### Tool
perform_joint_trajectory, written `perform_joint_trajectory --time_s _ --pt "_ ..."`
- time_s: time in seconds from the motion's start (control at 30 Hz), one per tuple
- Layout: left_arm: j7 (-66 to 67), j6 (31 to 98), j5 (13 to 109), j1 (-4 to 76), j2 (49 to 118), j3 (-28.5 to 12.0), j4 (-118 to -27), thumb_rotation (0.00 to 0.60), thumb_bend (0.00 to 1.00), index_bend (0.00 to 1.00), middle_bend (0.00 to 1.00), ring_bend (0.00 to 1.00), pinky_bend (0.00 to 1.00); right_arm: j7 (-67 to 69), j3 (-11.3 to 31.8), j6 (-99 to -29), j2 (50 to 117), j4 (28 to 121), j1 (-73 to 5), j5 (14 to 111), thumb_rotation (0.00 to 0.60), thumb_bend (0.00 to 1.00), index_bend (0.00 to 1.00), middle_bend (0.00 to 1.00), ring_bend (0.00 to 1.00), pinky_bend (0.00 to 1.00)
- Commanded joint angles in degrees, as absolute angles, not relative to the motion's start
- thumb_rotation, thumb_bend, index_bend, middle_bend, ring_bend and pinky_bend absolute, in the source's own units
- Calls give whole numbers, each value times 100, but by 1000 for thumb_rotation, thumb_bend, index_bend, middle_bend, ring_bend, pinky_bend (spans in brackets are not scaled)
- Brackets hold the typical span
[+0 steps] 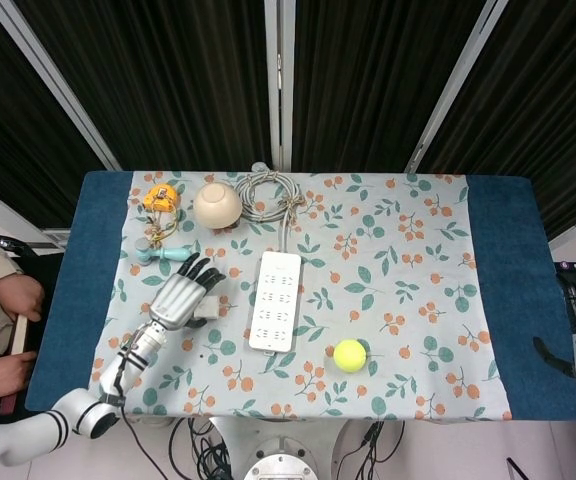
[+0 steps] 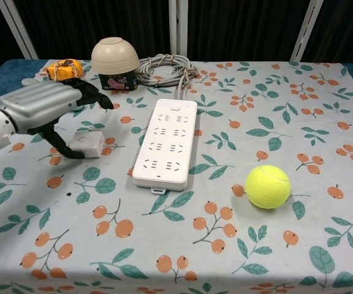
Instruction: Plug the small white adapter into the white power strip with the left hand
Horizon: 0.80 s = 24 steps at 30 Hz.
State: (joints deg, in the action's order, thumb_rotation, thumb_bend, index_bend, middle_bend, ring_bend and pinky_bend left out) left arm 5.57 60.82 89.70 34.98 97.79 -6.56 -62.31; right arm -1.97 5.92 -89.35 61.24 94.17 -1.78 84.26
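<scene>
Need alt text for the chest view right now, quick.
The left hand hovers open over the white adapter, fingers spread, beside the white power strip. A tennis ball lies right of the strip.

Tablecloth (image 2: pixel 225 257): pale grey-green, printed with orange berries and teal leaves, over a dark blue table (image 1: pixel 503 260). Power strip (image 2: pixel 167 143) and adapter (image 2: pixel 88 144) white. Ball (image 2: pixel 267 186) yellow-green. Bowl (image 2: pixel 114 55) beige. Cable (image 2: pixel 164 67) grey. Left hand (image 2: pixel 48 104) silver with black fingers (image 2: pixel 97 95).
</scene>
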Motion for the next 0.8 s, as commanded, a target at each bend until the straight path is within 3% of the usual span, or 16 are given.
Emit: perform_joint_trajectory --time_s 0.03,0.33,0.8 --pt "369 6131 8879 3564 9881 -715 -6032 600 39 211 200 73 62 -189 594 -8943 6128 9412 -175 8431 600 150 1 147 0 68" --pt "379 6201 8705 3475 9821 -605 -6030 600 39 243 204 73 61 -122 582 -8937 6170 9353 -164 8440 600 150 1 148 0 69" --pt "694 6373 8525 3227 9651 -411 -6721 600 42 297 307 148 75 -45 572 -8915 6203 9278 -154 8440 600 150 1 148 0 69"
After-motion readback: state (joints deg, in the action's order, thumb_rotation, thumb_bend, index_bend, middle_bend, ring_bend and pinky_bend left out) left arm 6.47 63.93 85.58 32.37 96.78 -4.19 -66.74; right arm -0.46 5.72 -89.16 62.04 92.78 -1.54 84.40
